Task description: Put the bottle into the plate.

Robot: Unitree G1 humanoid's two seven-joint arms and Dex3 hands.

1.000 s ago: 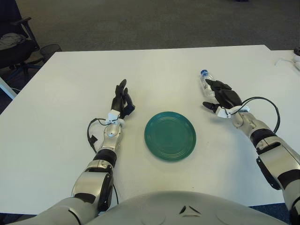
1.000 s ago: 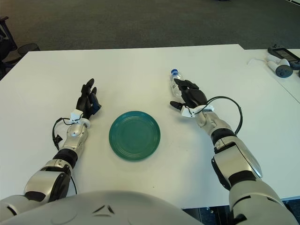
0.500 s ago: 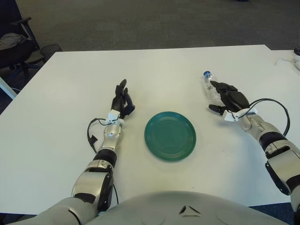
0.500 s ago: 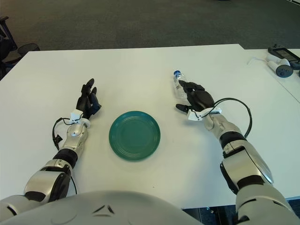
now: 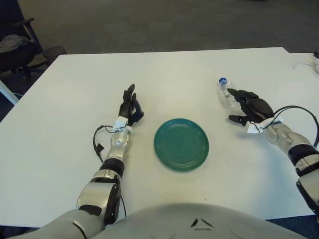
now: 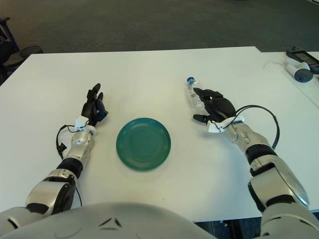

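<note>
A small clear bottle (image 5: 227,92) with a blue cap lies on its side on the white table (image 5: 164,74), cap pointing away from me. My right hand (image 5: 252,106) sits just right of its lower end. The fingers are spread along the bottle's side and the thumb sticks out to the left, so the hand is not closed on it. A round green plate (image 5: 181,144) lies empty in the middle, well left of the bottle. My left hand (image 5: 129,107) shows left of the plate, fingers relaxed and pointing away.
A black office chair (image 5: 15,45) stands off the table's far left corner. A small grey device (image 6: 299,67) with a white cable lies on a neighbouring table at the far right. Dark carpet lies beyond the far edge.
My right hand has slid to the right across the table. The bottle shifted a little to the right with it. The left hand and the plate stayed put.
</note>
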